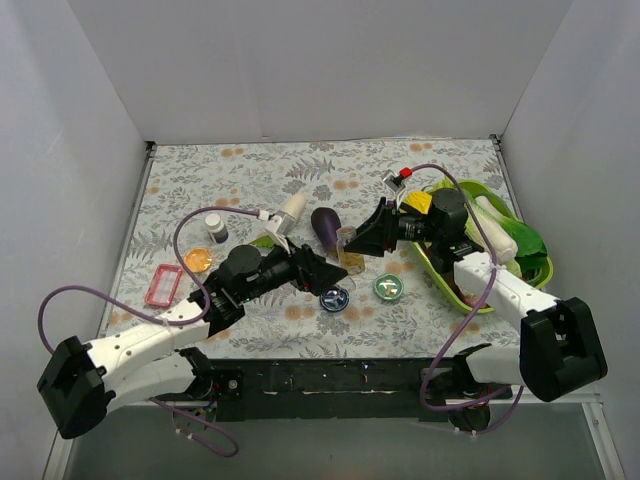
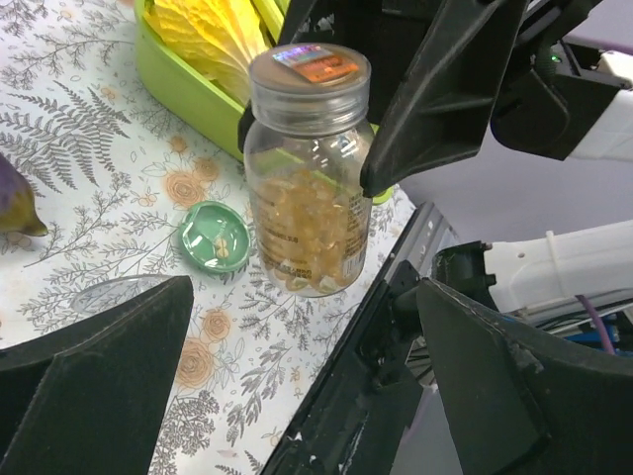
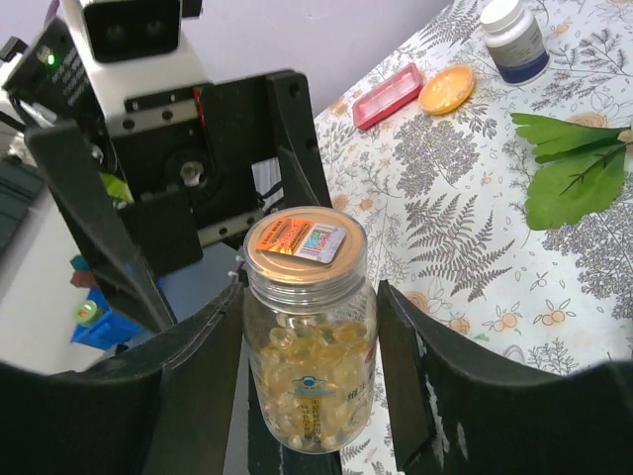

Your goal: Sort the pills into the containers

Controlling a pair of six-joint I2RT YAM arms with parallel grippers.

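Two claws face each other over the tabletop (image 1: 200, 180). The right claw (image 1: 352, 246) pinches the body of the amber bottle (image 2: 309, 198) from both sides. The bottle is roughly upright with its cap (image 3: 297, 240) on and is well filled with golden capsules (image 3: 309, 381). It appears lifted off the surface just beside the green-topped tin (image 2: 216, 236), with the silvery-blue tin (image 1: 334, 298) near. The left claw (image 1: 316, 272) is spread wide, empty, and aimed at the bottle. Judged step: uncapping. To do it well, the left fingers should centre on the lower body, below the right fingers, and close squarely. They then hold the body against turning while the right claw twists the cap. The bottle should be held upright so no capsules spill.
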